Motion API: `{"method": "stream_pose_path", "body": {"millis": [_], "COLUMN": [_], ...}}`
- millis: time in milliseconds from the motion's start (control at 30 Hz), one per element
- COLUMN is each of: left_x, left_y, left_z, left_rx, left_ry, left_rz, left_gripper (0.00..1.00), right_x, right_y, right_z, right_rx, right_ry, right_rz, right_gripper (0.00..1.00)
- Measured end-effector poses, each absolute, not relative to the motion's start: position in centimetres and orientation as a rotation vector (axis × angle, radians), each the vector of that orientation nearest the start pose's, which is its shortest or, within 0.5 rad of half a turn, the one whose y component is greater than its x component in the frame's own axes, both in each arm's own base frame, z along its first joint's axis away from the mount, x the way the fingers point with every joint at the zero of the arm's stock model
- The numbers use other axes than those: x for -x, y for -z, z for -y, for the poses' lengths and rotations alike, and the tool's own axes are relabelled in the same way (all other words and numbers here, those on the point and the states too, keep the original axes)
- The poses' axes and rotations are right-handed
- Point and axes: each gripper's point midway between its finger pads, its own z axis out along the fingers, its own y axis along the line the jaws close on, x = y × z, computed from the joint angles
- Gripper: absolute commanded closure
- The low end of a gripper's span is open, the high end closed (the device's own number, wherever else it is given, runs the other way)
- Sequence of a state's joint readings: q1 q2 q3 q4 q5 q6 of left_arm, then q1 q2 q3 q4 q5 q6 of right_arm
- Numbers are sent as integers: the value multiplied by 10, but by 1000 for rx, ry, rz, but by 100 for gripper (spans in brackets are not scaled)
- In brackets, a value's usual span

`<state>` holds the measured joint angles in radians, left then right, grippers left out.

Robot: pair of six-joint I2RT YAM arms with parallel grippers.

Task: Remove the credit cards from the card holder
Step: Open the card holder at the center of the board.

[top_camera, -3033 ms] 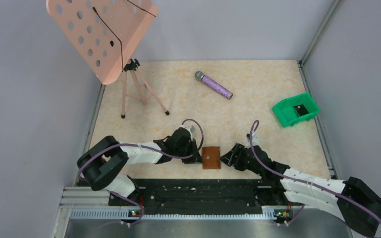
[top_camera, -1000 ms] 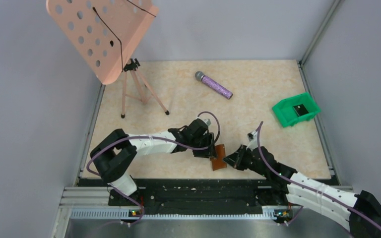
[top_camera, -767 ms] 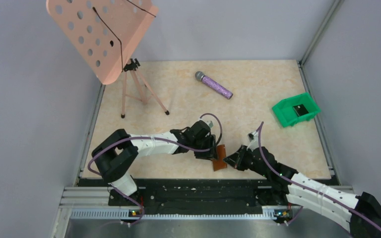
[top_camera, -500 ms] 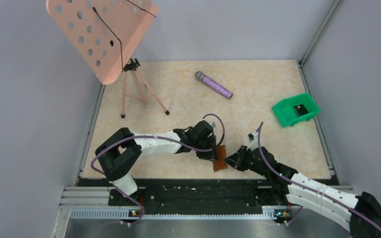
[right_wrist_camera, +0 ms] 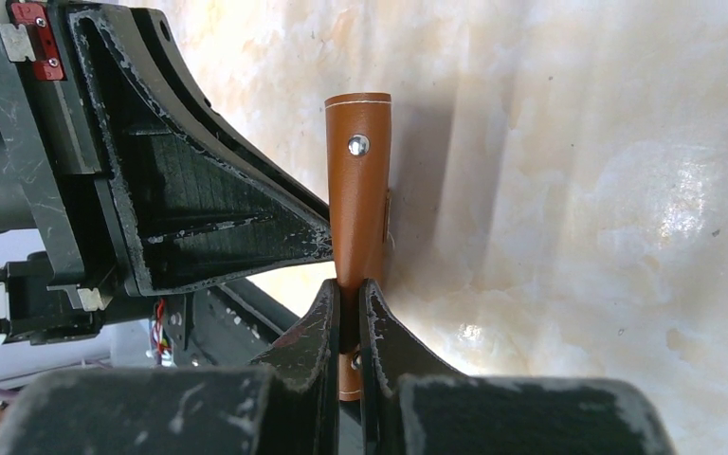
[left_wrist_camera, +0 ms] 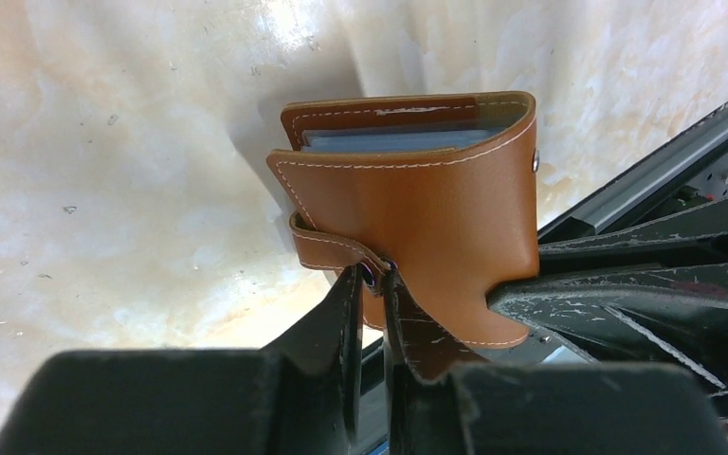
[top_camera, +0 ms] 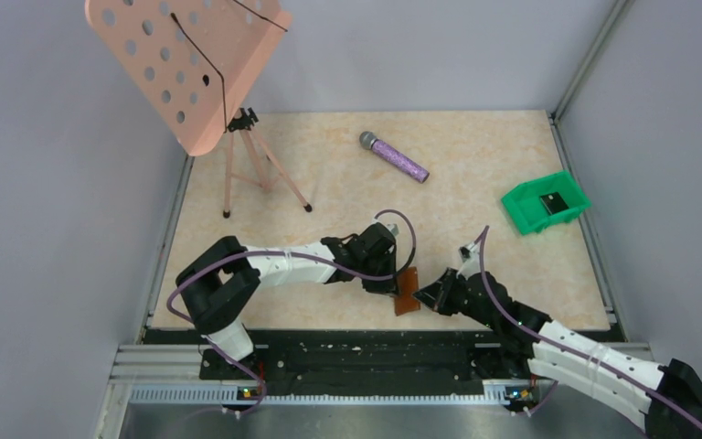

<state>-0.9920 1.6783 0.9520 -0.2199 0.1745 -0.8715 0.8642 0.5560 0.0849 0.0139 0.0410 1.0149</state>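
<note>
The brown leather card holder (top_camera: 408,293) is held up on edge, closed, just above the table's near edge. My right gripper (right_wrist_camera: 351,296) is shut on its lower edge, below the snap rivet of the card holder (right_wrist_camera: 358,190). From the left, my left gripper (left_wrist_camera: 372,277) pinches the small strap tab sticking out of the card holder (left_wrist_camera: 427,204). A grey-blue inner edge (left_wrist_camera: 393,140) shows between the covers. The credit cards are hidden inside. In the top view the left gripper (top_camera: 393,283) and the right gripper (top_camera: 424,294) meet at the holder.
A green bin (top_camera: 530,212) with a dark item in it sits at the right. At the back lies a purple microphone (top_camera: 394,156). A pink music stand (top_camera: 187,64) on a tripod stands back left. The black rail (top_camera: 356,352) runs just in front of the holder.
The holder, lying flat three seconds ago, now stands tilted in the right gripper. My left gripper has slid right to it and its jaws are closed onto the strap.
</note>
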Motion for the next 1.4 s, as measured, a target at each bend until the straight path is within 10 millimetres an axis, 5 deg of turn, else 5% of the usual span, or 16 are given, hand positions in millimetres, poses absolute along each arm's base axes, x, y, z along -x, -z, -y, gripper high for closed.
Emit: {"method": "stream_pose_path", "body": {"millis": [467, 800, 1067, 1400], "left_x": [-168, -165, -162, -153], "left_y": [-52, -53, -58, -58], "left_z": [342, 322, 316, 311], "left_rx": [-228, -166, -56, 89], "left_ry": [741, 750, 885, 1050], "left_rz": [-2745, -2717, -2668, -2636], "left_gripper": [100, 100, 100, 100], "right_x": [-148, -156, -164, -142], "right_y": [-54, -57, -96, -61], "right_z": [-207, -192, -205, -220], "right_rx": [-219, -185, -120, 8], "right_ry": [-1022, -860, -851, -669], "right_rz": [-2241, -2284, -2283, -2479], "right_gripper": [100, 55, 49, 28]}}
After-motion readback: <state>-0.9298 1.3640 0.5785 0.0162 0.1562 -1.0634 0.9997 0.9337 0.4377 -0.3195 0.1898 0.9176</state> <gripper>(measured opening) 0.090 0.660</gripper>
